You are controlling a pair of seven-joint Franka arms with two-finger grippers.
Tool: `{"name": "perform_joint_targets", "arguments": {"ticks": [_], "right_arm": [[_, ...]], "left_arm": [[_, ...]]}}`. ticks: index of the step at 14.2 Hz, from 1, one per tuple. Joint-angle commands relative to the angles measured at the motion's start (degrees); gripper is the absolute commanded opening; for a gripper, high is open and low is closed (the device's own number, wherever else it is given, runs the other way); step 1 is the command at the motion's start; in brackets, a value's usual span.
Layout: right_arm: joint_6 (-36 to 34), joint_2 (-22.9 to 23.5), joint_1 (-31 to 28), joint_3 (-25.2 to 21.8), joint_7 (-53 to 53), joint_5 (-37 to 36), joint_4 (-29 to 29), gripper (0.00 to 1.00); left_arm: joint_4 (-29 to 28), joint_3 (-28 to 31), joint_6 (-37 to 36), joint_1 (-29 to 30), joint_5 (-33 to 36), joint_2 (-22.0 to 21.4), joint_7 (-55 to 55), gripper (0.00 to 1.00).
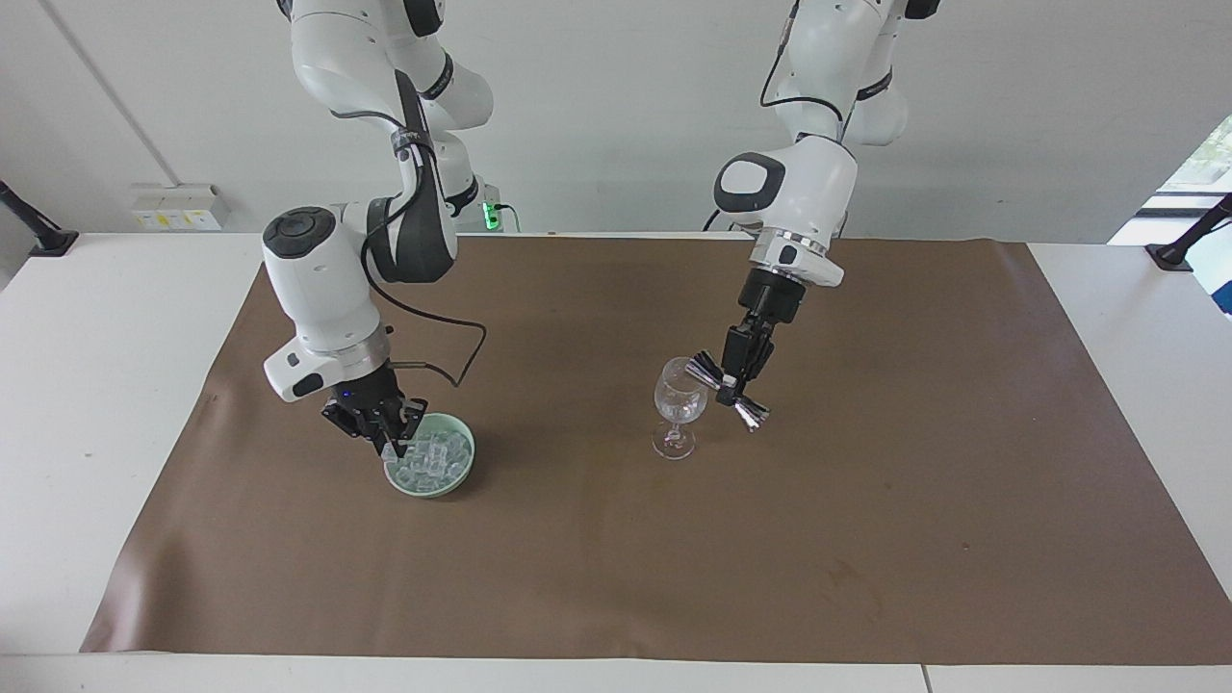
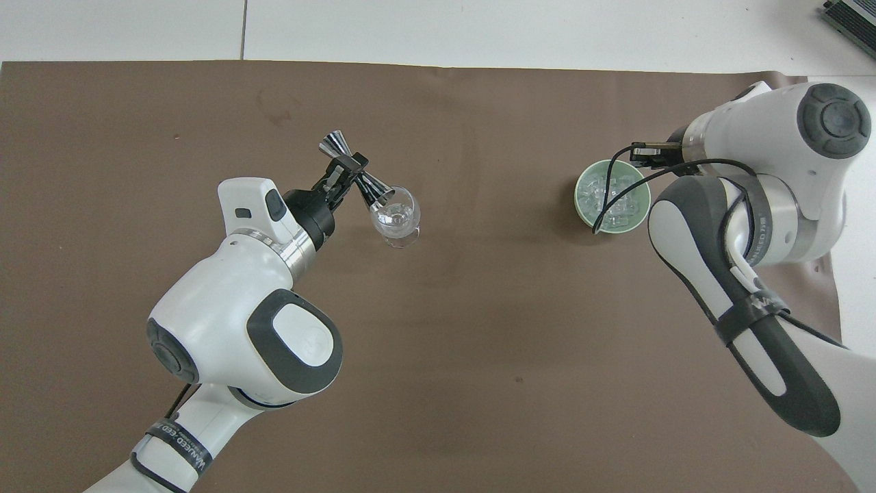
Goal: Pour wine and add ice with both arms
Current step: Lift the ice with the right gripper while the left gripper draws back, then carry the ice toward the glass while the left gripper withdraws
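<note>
- Overhead view, starting nearest the robots: the wine glass (image 2: 400,220) stands upright on the brown mat (image 2: 479,342) that covers the tabletop, toward the left arm's end.
- The left hand (image 2: 348,166) is over the mat just at 11 o'clock from the glass. It is clamped on the waist of the jigger (image 2: 372,189).
- The jigger lies almost on its side. Its long axis runs from 11 o'clock to 5 o'clock in this view, and the 5 o'clock cup sits at the glass rim, over the bowl of the glass. No wine can be made out, so I cannot tell how much of the pour is done.
- A little farther out, at about 3 o'clock from the glass and well apart from it, the green bowl (image 2: 577,198) holds the ice (image 2: 609,198), a heap of clear cubes.
- The right hand (image 1: 390,443) is over the bowl's edge on the right arm's side, well above the heap. Its fingertips are a little apart, and against the clear heap I cannot tell whether a cube is pinched between them.
- The next move turns on this: from the right hand the glass lies at 9 o'clock, a long carry across bare mat.
- The left hand and jigger crowd the glass mouth from 11 o'clock, so my guess is an approach from 3 o'clock is the freer way in.
</note>
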Motion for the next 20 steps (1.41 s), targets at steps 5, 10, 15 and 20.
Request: {"name": "perform_joint_targets", "arguments": {"ticks": [5,10,15,20], "right_arm": [[-4.1,-2.5,-0.4,1.0,0.9,6.1,1.1,0.0],[-4.2,-3.7,0.4,3.0,3.1,12.0,2.3,0.0],[-3.0,-3.7,1.3,9.1,16.4,11.4,3.4,0.0],[-2.2,-3.4,7.2,9.1,26.6,10.9,5.9,0.0]], "left_arm": [[0.8,0.7,-11.8,5.1,-0.5,-3.9,-7.8,0.0],[0.1,0.9,-24.8,10.2,-0.4,-6.9,-16.9,0.0],[0.0,1.0,-37.6,16.9,0.0,-8.8,-31.4,0.0],[0.9,0.9,-49.4,25.4,0.1,-9.1,-44.9,0.0]]}}
